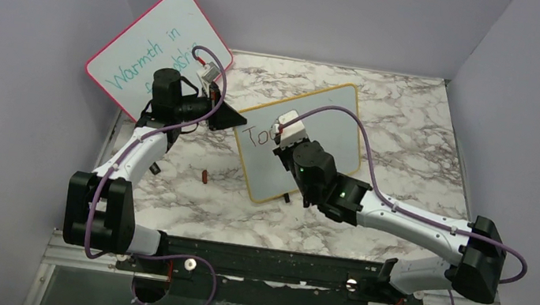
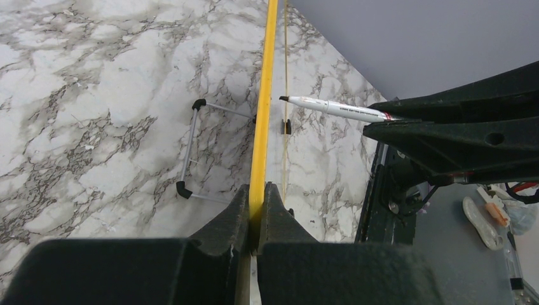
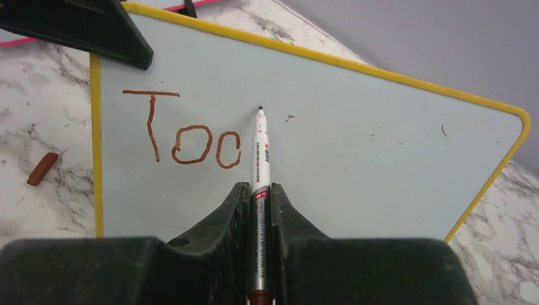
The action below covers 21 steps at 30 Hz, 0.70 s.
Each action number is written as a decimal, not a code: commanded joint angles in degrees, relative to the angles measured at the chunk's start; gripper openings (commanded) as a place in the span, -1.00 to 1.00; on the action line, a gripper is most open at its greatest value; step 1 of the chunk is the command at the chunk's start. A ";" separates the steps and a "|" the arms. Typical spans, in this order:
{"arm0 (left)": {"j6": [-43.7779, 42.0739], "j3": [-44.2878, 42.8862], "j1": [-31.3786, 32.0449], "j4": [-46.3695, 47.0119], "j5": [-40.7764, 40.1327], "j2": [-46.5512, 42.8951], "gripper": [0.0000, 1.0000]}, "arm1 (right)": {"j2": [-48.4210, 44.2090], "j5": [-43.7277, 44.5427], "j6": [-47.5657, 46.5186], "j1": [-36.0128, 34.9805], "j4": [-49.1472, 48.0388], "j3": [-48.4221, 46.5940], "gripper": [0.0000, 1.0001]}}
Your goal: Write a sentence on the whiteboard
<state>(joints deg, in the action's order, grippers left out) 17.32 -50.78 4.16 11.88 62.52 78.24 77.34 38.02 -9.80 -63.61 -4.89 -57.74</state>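
**Pen at the board, only three letters done**

The whiteboard (image 1: 335, 118) with the yellow frame stands tilted on the table (image 1: 420, 142), in the middle, in front of the pink board (image 1: 164, 30) that leans at the back left. The left pincer (image 2: 256, 190) is clamped tight on the whiteboard's yellow side edge and holds it steady. The right pincer (image 3: 257, 190) is squeezed shut around a pen (image 3: 260, 152), gripping it at the middle of its body.

The sentence (image 3: 184, 136) has only just begun: a "T", an "o" and an open curve in red-brown. The pen tip sits just right of that curve and a little higher; whether it touches the board I cannot tell. A small red-brown bit (image 3: 42, 168), maybe the pen's cap, lies on the table just left of the board.

The whiteboard looks thin, stiff and light, with a smooth, slippery face. It rests on a thin wire stand (image 2: 187, 149) with small black feet, so I think a push from the pen could slide it or tip it back. The frame edge is the right place to hold it; that keeps fingers off the face, where wet ink would likely smear. The pen is thin, round and smooth, so it may twist in the grip if pressed hard; a light, even press seems best. Most of the sentence is not yet written.
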 commanded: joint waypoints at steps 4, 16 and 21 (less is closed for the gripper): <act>-4.40 0.20 0.32 -2.99 -0.10 1.66 -1.00 | 1.63 -1.83 -1.79 0.85 -3.37 -3.25 -0.99; -4.40 0.07 0.32 -3.07 -0.05 1.96 -1.00 | 2.13 -3.07 -0.99 0.86 -1.88 -3.36 -0.99; -4.53 0.03 0.30 -3.25 -0.11 1.95 -1.00 | 2.89 -2.86 -0.38 0.95 -0.23 -3.44 -0.99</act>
<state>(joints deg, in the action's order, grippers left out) 17.34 -51.00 4.16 11.75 62.57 78.54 79.00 35.94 -10.76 -62.89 -6.35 -59.33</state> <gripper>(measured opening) 0.030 0.176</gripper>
